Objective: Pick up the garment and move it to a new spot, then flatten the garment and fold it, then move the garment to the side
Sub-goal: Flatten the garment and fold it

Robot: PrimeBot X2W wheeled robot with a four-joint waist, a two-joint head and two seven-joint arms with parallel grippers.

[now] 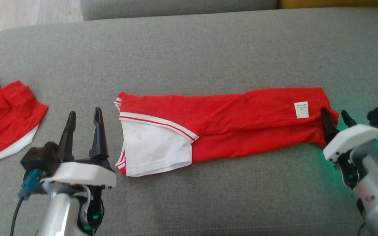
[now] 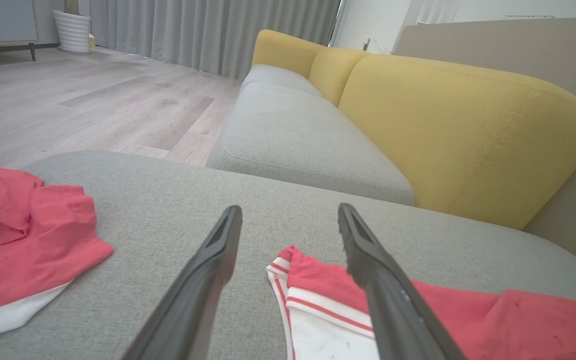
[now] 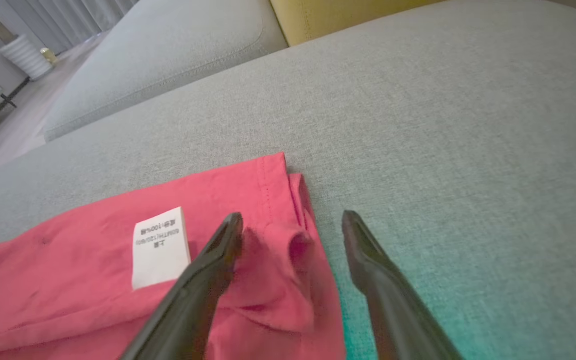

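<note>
Garment (image 1: 228, 121) lies stretched left to right across the cushion (image 1: 189, 49). A second garment (image 1: 5, 114) sits far left. The left gripper (image 1: 84, 113) is just beside its left end, the right gripper (image 1: 333, 112) straddles its right edge, and the sofa (image 2: 308, 145) is behind.

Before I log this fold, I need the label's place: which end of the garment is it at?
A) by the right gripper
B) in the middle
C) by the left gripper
A: the label sits at the end of the garment beside the right gripper.
</note>
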